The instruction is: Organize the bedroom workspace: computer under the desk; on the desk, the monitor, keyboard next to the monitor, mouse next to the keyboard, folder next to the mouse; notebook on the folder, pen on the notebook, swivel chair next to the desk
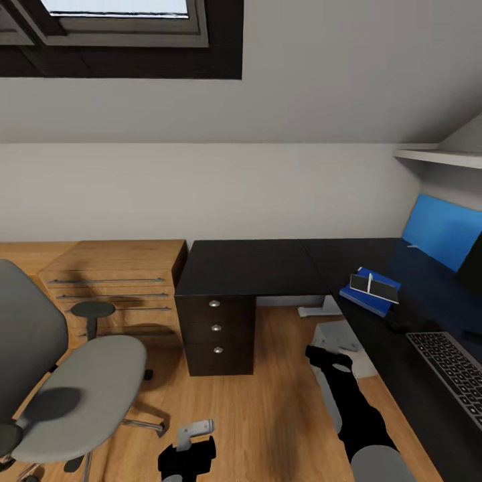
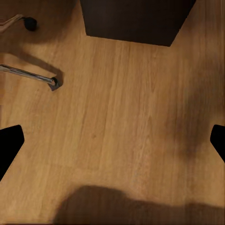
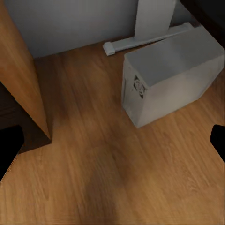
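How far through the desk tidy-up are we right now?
Mostly done: the folder lies on the desk with the notebook and pen stacked on it, the keyboard sits further along, and the computer stands on the floor by the desk leg. Both grippers look empty. Left: the swivel chair stands apart from the desk and needs moving closer.

Both arms hang low, the left gripper point(image 2: 112, 140) and right gripper point(image 3: 112, 140) (each empty) spread wide.

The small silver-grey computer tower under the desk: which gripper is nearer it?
Right. The right gripper hangs just beside the computer tower; the left gripper is off over open floor toward the grey swivel chair.
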`<state>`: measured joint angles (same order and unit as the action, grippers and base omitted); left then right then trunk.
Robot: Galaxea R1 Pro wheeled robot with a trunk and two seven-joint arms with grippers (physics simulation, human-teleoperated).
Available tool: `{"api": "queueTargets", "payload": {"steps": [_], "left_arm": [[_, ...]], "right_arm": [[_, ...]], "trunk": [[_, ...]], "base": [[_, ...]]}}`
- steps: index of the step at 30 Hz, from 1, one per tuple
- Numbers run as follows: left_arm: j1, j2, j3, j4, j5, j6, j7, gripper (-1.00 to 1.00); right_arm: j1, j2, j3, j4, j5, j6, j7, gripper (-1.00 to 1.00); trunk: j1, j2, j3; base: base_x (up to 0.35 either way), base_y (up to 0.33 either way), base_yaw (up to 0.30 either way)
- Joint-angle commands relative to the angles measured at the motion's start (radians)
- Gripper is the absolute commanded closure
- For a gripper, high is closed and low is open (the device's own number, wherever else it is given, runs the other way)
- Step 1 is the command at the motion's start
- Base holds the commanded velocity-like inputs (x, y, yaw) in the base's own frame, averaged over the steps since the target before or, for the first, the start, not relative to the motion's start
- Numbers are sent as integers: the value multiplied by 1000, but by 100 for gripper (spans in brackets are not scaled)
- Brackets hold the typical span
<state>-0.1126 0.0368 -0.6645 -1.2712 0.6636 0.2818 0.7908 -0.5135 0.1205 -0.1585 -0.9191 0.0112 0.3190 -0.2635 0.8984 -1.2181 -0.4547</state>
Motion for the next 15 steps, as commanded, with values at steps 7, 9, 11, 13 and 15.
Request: {"api": "queueTargets", "payload": {"steps": [7, 9, 11, 13, 15], "left_arm": [[-1, -1, 41, 222, 2, -1, 4, -100], [-1, 0, 47, 259, 2, -9, 4, -100], [-1, 1, 52, 293, 2, -33, 3, -100], [-1, 2, 55, 334, 3, -70, 2, -100], [-1, 2, 55, 383, 4, -111, 0, -100]], "right_arm": [[17, 1, 19, 422, 55, -386, -9, -100], [18, 1, 20, 538, 77, -496, -12, -100], [19, 1, 20, 645, 95, -615, -13, -100], [19, 1, 20, 739, 105, -730, -14, -100], [19, -1, 20, 818, 111, -827, -14, -100]], "trunk": [[0, -1, 8], [0, -1, 11], [0, -1, 14], [0, -1, 17], [0, -1, 20]], "base": [[-1, 1, 16], [0, 0, 77], [0, 0, 98], [0, 0, 113], [0, 0, 122]]}}
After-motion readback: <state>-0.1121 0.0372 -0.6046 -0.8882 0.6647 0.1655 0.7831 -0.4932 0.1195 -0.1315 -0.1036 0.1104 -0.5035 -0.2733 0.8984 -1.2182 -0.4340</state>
